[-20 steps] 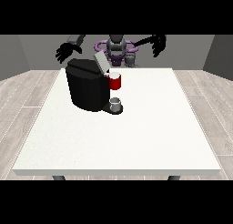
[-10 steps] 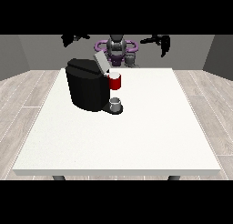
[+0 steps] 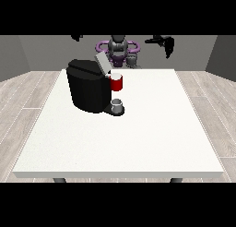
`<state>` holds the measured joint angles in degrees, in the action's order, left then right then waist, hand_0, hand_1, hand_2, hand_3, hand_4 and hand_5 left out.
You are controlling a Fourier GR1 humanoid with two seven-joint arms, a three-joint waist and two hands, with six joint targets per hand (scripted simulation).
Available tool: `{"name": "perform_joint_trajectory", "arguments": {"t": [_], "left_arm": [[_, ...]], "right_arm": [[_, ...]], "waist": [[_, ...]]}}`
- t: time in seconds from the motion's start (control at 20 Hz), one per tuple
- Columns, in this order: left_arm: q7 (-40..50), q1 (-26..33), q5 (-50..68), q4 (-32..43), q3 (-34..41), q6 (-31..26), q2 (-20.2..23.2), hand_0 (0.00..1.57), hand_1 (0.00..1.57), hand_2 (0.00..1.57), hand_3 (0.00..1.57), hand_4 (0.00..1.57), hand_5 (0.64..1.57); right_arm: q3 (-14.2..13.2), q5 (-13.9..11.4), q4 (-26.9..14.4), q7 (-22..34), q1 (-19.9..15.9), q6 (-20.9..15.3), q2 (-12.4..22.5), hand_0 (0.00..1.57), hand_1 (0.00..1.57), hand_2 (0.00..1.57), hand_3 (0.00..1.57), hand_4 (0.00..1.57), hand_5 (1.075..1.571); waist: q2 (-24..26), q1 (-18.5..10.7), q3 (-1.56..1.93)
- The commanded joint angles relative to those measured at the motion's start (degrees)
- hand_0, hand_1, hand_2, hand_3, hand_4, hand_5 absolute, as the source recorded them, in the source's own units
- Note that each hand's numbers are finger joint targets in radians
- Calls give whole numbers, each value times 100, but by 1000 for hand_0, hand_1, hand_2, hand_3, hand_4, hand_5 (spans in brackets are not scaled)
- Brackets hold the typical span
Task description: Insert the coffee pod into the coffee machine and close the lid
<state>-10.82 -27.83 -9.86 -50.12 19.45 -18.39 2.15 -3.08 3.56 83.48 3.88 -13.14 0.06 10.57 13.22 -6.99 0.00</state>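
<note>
Cup (image 3: 117, 104) under coffee machine (image 3: 87, 85) (lid (image 3: 102, 62) up)

The large white table (image 3: 138, 138) in front of me is filling the middle of the frame, its near edge running along the bottom. A small grey cup (image 3: 117, 104) is standing on it, midway between left and right. Two dark table legs (image 3: 59, 180) are showing under the near edge. Pale wood-plank floor (image 3: 27, 97) is stretching away at both sides, and grey walls (image 3: 46, 50) are closing the top.
</note>
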Motion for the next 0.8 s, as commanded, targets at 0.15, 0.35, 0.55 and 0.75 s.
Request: {"name": "perform_joint_trajectory", "arguments": {"t": [0.15,0.35,0.55,0.75], "left_arm": [[375,662,394,-1108,-515,77,-209,0,0,0,0,0,1571],[301,728,703,-1439,-664,519,-213,0,0,0,0,0,1571],[909,846,1004,-1896,-454,156,107,0,0,0,0,0,1571],[855,1280,810,-2591,-982,344,-194,0,0,0,0,0,1571]], "right_arm": [[-8,9,-230,-269,-190,358,61,0,0,0,0,0,1571],[69,-72,-426,-174,-699,222,-152,0,0,0,0,0,1571],[-194,163,-536,178,-980,366,-1,0,0,0,0,0,1571],[-248,-16,-1173,-427,-1111,247,-126,0,0,0,0,0,1571]], "waist": [[-206,-191,2],[-681,-87,1],[-751,-56,1],[-1018,-181,1]]}}
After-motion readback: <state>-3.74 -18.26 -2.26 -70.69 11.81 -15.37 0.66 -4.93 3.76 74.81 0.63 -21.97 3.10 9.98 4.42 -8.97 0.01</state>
